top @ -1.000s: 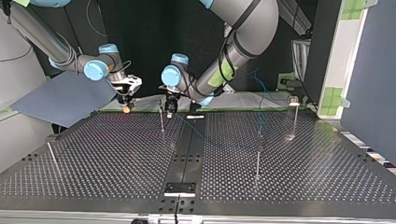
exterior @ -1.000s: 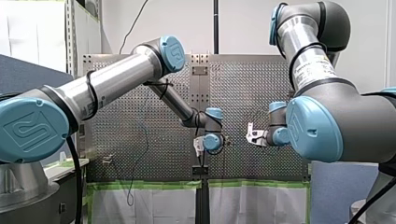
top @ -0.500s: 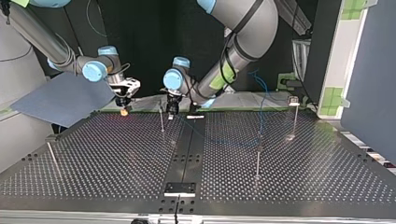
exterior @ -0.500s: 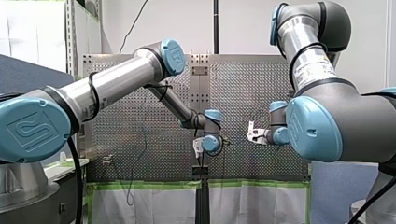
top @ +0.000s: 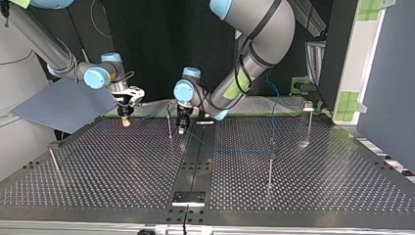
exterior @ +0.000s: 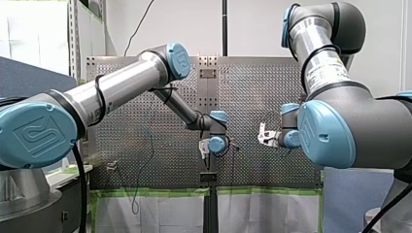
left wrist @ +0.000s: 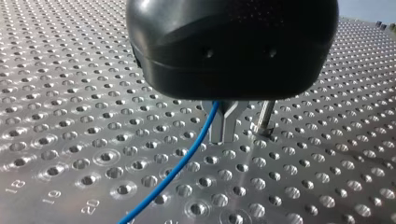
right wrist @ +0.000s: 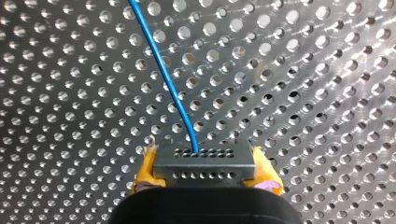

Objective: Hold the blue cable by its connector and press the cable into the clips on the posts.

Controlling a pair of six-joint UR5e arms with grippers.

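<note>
My right gripper (right wrist: 201,156) is clamped on the dark connector (right wrist: 204,169). Its yellow pads (right wrist: 141,176) bear on the block's two ends. The blue cable (right wrist: 164,74) leaves the connector's face and runs away over the perforated table (right wrist: 327,70). My left gripper (left wrist: 224,137) has its metal fingers (left wrist: 232,119) pinched together on that cable, low over the plate, with a thin post (left wrist: 265,116) just beside them. In the top view this post stands near the far edge, left of the centre strip, between the two grippers. From there the cable trails right to a nearer post (top: 270,164) and rises at the far right.

The step in hand looks to be seating the cable at the post beside my left gripper. To do it well, the stretch between the two grippers should be taut and straight, with the connector side pulling lightly while the left one guides. The line should cross the clip's mouth, which I cannot make out here, and go in squarely. It should not drag along the post, since so thin a rod would likely bend. The pull on the connector should be gentle, because the cable is slim and could kink where it exits. The left fingers want a hold light enough to let the cable slide.
</note>
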